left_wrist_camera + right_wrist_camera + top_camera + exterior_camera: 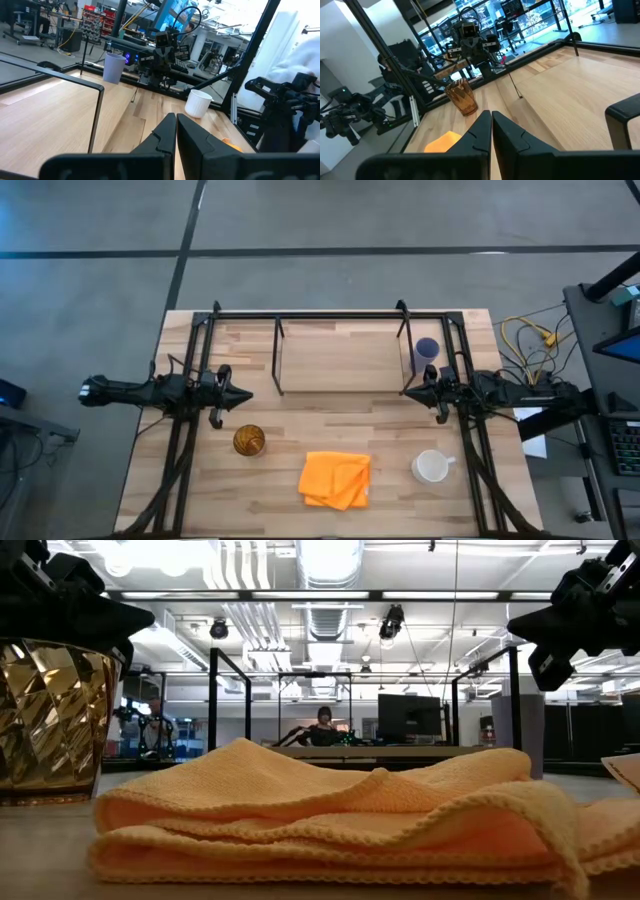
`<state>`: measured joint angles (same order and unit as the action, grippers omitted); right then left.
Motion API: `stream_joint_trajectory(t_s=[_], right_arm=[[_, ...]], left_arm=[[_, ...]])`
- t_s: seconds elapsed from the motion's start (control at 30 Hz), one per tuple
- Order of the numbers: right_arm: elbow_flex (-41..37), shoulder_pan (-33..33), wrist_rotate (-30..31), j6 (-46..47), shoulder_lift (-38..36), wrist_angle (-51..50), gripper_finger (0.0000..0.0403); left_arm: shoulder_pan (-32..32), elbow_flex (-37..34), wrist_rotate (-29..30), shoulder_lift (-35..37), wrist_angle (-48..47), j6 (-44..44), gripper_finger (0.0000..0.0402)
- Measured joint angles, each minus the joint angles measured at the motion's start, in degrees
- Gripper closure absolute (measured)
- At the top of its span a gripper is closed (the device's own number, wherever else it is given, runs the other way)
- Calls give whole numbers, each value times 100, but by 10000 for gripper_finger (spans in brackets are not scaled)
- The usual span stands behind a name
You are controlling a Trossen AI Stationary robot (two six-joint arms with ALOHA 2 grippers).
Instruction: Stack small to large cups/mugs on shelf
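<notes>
The left hand hangs with its fingers pressed together, holding nothing, over the tabletop's left side, just off the shelf's left end. The tumbler stands on the wood a little nearer the front edge than that hand. The right hand is likewise closed and empty (its two fingers meet in a thin seam in its own wrist view), at the shelf's right front corner. The lavender cup sits just behind it, beside the shelf's right end rods. The white mug stands toward the front right, handle pointing right. Between mug and tumbler lies the folded orange cloth, near the front edge. All three cups are well apart, none on the shelf.
</notes>
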<state>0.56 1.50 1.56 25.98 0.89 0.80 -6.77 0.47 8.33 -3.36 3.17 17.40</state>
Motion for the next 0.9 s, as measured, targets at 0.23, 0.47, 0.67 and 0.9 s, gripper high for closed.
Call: stream_joint_trajectory(t_s=[0.23,0.47,0.67,0.9], right_arm=[[0,0,0,0,0,0,394],[0,0,0,0,0,0,394],[0,0,119,11,0,27,394],[0,-2,258,249,0,155,394]], left_arm=[[0,-2,1,0,-1,1,402],[-2,0,0,0,-2,-1,402],[-2,0,-2,0,1,0,402],[0,-2,14,0,-2,-427,402]])
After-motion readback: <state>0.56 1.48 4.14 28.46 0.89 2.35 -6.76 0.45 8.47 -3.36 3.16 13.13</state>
